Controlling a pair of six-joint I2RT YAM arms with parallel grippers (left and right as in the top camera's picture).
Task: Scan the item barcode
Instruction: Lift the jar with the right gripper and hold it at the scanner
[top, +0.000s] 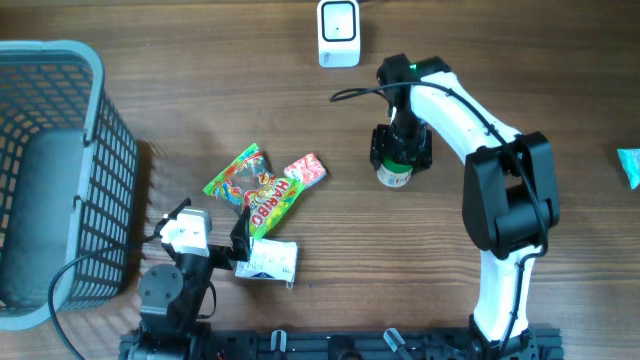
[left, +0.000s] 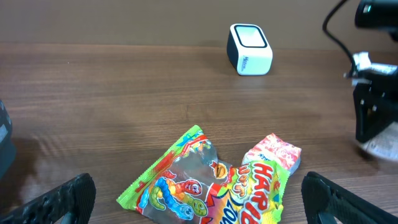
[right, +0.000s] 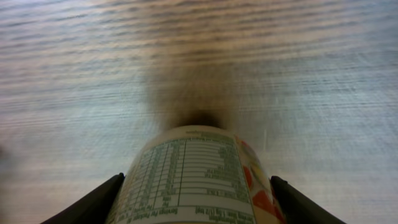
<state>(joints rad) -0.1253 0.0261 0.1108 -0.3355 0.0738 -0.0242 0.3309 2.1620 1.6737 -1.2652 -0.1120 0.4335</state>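
Note:
A small bottle (right: 193, 168) with a white nutrition label and fruit print sits between the two black fingers of my right gripper (right: 196, 186), and both fingers press its sides. From overhead, the right gripper (top: 400, 145) holds the bottle (top: 396, 176) at centre right, a little below the white barcode scanner (top: 338, 33). No barcode shows on the label side I can see. The left wrist view shows the scanner (left: 250, 48) at the far side. My left gripper (left: 199, 202) stands wide open near the front edge, holding nothing, just short of a Haribo bag (left: 205, 186).
The Haribo bag (top: 255, 188), a pink packet (top: 307, 170) and a white packet (top: 270, 260) lie at front centre-left. A grey wire basket (top: 95, 60) fills the left side. A teal item (top: 630, 165) peeks in at the right edge.

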